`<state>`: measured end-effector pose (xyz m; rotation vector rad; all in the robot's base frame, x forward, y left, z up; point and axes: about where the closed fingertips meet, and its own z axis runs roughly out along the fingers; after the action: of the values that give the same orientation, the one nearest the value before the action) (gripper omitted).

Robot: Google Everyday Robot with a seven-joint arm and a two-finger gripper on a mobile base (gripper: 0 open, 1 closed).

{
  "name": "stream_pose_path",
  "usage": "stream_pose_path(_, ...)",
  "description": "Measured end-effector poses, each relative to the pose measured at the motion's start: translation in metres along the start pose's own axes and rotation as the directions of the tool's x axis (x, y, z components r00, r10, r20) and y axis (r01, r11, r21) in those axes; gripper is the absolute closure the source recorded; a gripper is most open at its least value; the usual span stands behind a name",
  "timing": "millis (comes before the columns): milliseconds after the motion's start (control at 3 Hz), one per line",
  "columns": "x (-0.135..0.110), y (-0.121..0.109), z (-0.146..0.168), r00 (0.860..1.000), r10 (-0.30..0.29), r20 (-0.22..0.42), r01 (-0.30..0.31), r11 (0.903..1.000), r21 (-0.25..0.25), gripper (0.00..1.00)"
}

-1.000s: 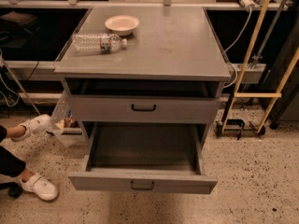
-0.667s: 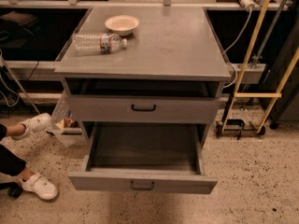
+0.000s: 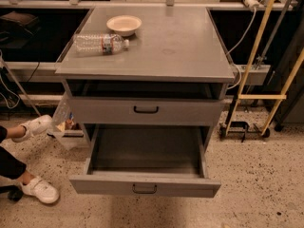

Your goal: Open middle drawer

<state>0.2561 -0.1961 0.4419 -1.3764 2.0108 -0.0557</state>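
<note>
The grey cabinet (image 3: 147,56) stands in the middle of the camera view. The middle drawer (image 3: 145,185) is pulled far out toward me, and its plain grey interior (image 3: 147,148) is bare. Its small black bar handle (image 3: 144,189) sits at the centre of its front. Above it, another grey drawer (image 3: 190,112) with a black handle (image 3: 146,109) is nearly shut, with a dark gap over it. Anything below the open drawer is hidden by it. The gripper and arm are not in view.
A clear plastic bottle (image 3: 100,43) lies on the cabinet top beside a cream bowl (image 3: 124,24). A person's legs in white shoes (image 3: 40,190) are on the floor at the left. A yellow-framed cart (image 3: 259,96) stands at the right.
</note>
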Motion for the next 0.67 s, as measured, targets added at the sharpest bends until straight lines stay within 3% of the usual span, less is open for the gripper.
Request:
stream_pose_path(333,-0.036,-0.040,0.011,0.992,-0.123,-0.031,0.123,0.9923,-0.016,0.00)
stream_pose_path(667,-0.101,-0.080,0.017,0.948,-0.318,-0.031,0.316,0.9467,-0.064,0.00)
